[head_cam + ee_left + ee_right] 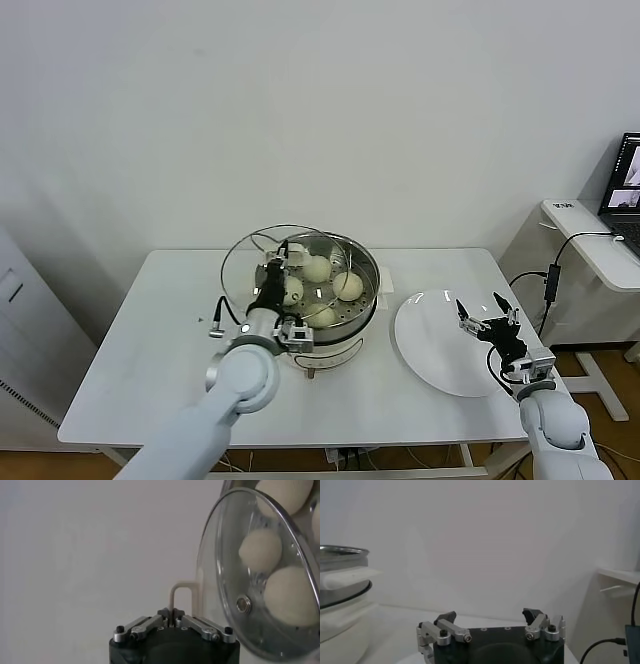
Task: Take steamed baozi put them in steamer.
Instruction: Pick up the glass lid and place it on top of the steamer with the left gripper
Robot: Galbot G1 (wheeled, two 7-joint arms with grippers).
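Baozi [317, 268] in steamer [362, 300] | left wrist: glass lid [226, 570] tilted

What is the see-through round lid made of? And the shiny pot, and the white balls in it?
The lid looks like clear glass with a metal rim: the buns show straight through it. The steamer looks like polished steel, shiny and mirror-like, with small holes in its floor. The baozi look like soft matte dough, smooth and cream-white, though softness can't be confirmed by sight.
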